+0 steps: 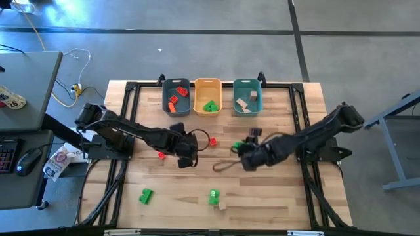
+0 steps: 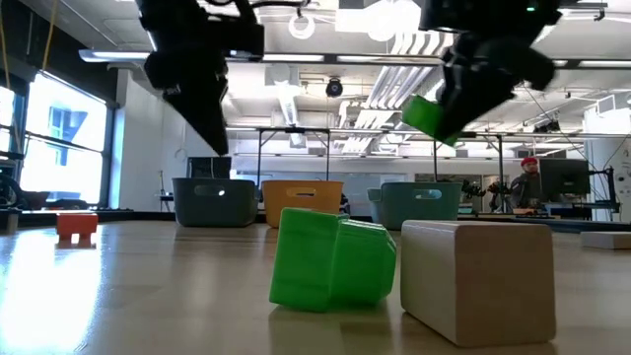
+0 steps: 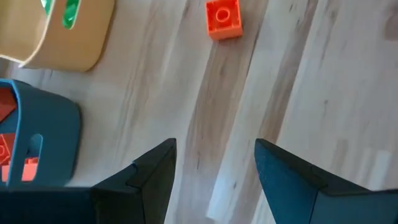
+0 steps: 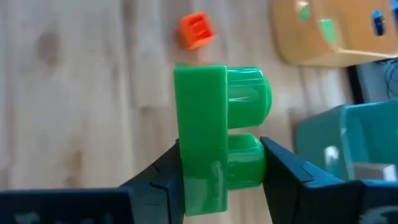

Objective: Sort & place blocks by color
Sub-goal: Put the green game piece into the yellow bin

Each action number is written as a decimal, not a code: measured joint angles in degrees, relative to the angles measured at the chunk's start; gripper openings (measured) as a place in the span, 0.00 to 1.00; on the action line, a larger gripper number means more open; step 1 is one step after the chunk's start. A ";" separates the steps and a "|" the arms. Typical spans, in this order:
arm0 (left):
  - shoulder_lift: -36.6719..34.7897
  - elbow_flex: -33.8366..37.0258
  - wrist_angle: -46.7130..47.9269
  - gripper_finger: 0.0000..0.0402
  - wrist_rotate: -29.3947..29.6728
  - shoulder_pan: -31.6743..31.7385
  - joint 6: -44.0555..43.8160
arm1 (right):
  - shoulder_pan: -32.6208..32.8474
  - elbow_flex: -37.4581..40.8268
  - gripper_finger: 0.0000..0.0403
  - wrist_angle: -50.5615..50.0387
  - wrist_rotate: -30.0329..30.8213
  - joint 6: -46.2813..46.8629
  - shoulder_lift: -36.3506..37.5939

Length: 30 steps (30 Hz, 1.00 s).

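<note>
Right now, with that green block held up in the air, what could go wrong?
The right hand pinches the green block only at one end, so it might slip and drop short of the orange-yellow bin. That bin stands tight between the blue-grey bin and teal bin, so a slightly off release could land it in the wrong one.

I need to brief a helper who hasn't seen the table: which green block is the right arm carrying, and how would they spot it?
Find the right gripper, above mid-table in front of the teal bin. The green block is clamped between its fingers, off the wood. The other loose green blocks lie on the table near its front edge.
</note>
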<state>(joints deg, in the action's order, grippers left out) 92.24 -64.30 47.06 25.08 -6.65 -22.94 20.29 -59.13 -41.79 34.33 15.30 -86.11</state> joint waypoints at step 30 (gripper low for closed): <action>-11.00 0.04 19.85 0.50 -1.98 -4.47 -24.55 | -35.42 -0.04 0.34 44.28 -18.61 -26.11 3.79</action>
<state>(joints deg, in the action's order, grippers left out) 81.24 -64.26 66.92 23.10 -11.12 -47.49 -15.13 -59.18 2.49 15.72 -10.81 -82.32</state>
